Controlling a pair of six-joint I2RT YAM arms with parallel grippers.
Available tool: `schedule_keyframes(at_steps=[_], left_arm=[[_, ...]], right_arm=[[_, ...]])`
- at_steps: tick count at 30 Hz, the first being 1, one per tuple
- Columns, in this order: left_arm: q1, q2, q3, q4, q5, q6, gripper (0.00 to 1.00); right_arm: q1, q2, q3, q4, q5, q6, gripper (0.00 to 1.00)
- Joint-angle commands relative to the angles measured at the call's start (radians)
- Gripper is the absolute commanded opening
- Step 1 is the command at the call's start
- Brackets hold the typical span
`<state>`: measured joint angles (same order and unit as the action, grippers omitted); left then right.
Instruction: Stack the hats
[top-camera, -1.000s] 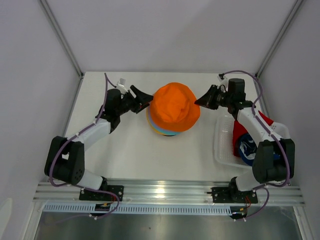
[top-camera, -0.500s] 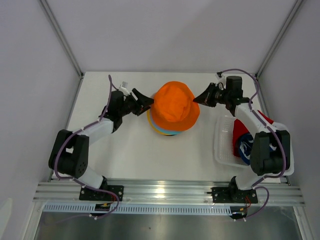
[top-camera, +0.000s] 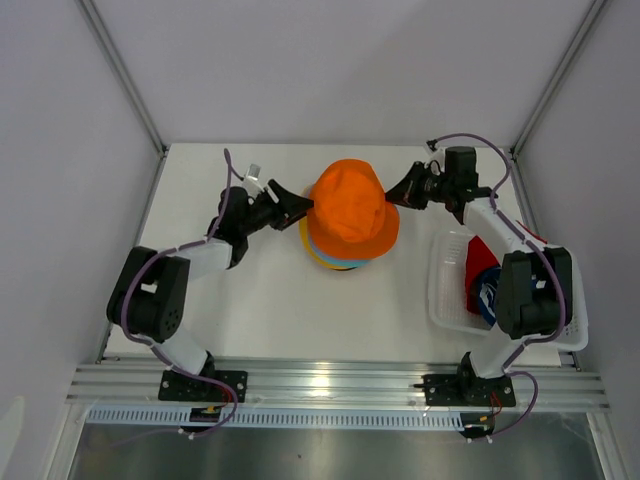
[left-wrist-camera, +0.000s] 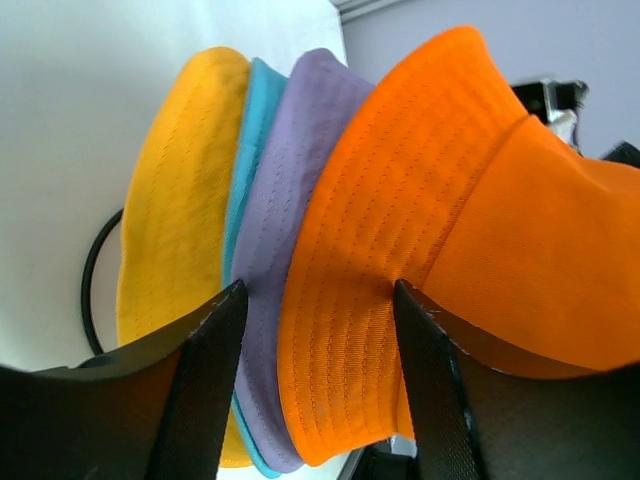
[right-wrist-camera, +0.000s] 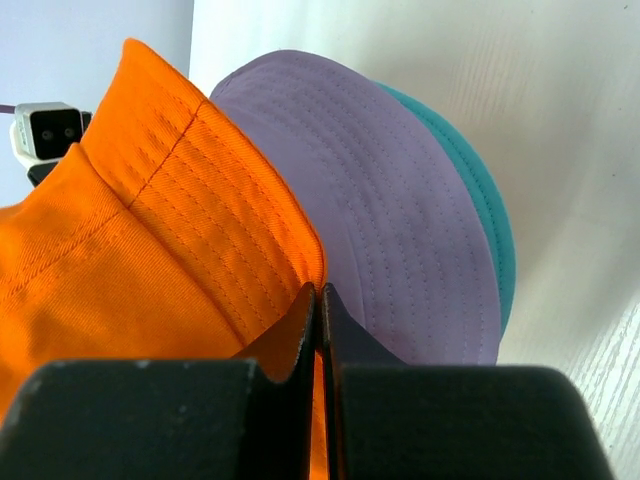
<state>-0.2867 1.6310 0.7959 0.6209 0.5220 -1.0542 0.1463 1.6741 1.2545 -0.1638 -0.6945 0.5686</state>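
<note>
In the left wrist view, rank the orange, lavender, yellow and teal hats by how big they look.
1. orange hat.
2. lavender hat and yellow hat, about alike.
3. teal hat, only a thin edge showing.

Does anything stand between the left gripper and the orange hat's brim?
Nothing visible does. The open left gripper straddles the brim of the orange fabric bucket hat, the lavender fabric hat lying directly under it.

Stack mid-bench nr far edge: orange hat (top-camera: 348, 208) crown-up atop lavender hat (left-wrist-camera: 290, 250), teal hat (left-wrist-camera: 250, 150), yellow hat (left-wrist-camera: 175, 190). Nr right edge, red hat (top-camera: 480, 265) & navy hat (top-camera: 490, 296) bunched, poss. touching.
</note>
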Motion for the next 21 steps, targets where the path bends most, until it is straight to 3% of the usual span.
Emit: schedule_keyframes(at_steps=[1,5,9,13,14,15,16,18,21], left_arm=[[-0.011,0.032,-0.024,0.225,0.091,-0.021,0.62],[-0.011,0.056,-0.055,0.373,0.119,-0.053,0.58],[-0.019,0.059,-0.053,0.369,0.118,-0.038,0.53],[-0.028,0.064,-0.054,0.37,0.095,-0.035,0.33],[-0.028,0.066,-0.052,0.367,0.082,-0.036,0.16],[-0.028,0.067,-0.05,0.358,0.078,-0.036,0.07],[-0.028,0.066,-0.047,0.337,0.069,-0.036,0.01],[-0.028,0.05,-0.044,0.249,0.004,-0.026,0.01],[-0.028,0.01,-0.012,-0.008,-0.111,0.005,0.01]], right_arm=[[0.019,0.038,0.071,0.003,0.001,-0.006,0.0],[0.033,0.081,0.115,-0.025,0.003,-0.007,0.0],[0.045,0.108,0.148,-0.048,0.007,-0.007,0.0],[0.053,0.119,0.164,-0.059,0.015,-0.007,0.0],[0.056,0.121,0.166,-0.062,0.018,-0.007,0.0],[0.056,0.121,0.168,-0.068,0.023,-0.009,0.0],[0.058,0.121,0.171,-0.077,0.029,-0.012,0.0],[0.061,0.124,0.178,-0.124,0.067,-0.021,0.0],[0.062,0.134,0.192,-0.18,0.122,-0.045,0.0]])
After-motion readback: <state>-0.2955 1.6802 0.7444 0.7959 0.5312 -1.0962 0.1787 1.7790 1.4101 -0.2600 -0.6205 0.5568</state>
